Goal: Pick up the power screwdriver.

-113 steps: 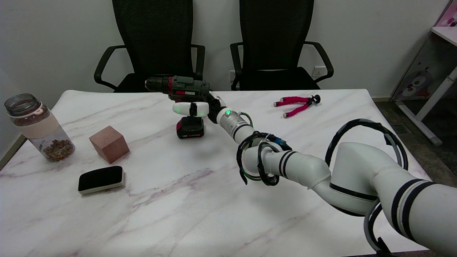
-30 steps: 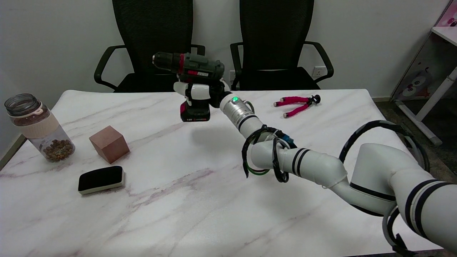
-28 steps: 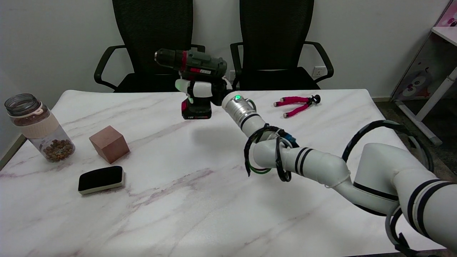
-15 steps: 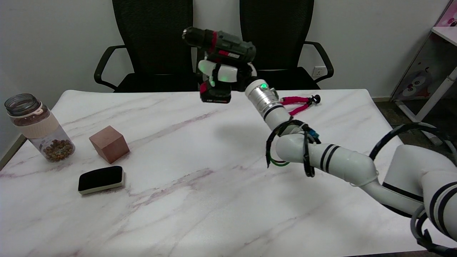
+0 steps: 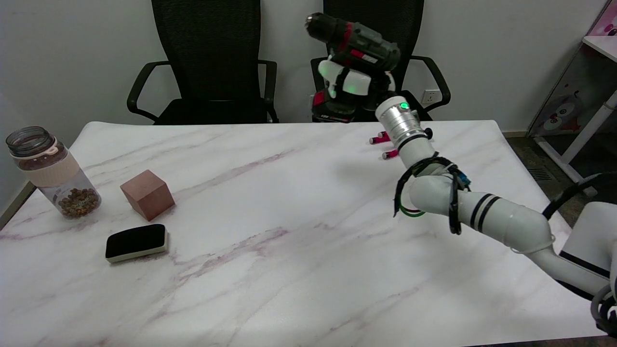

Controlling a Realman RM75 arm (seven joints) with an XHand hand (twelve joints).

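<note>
Right hand [image 5: 351,83] wrapped tight round grip of power screwdriver [image 5: 354,46], tool high in air above table [image 5: 289,241] far edge, right of centre, nose tilted up-left. Judgement: lift done; keep grip firm, wrist steady, battery-heavy base may swing.

The power screwdriver [image 5: 359,46] carries a red-and-white label, perhaps a brand plate, too blurred to read

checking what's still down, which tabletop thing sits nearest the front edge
The black eraser: it lies closer to the front edge than the wooden cube, jar or pink tripod.
</note>
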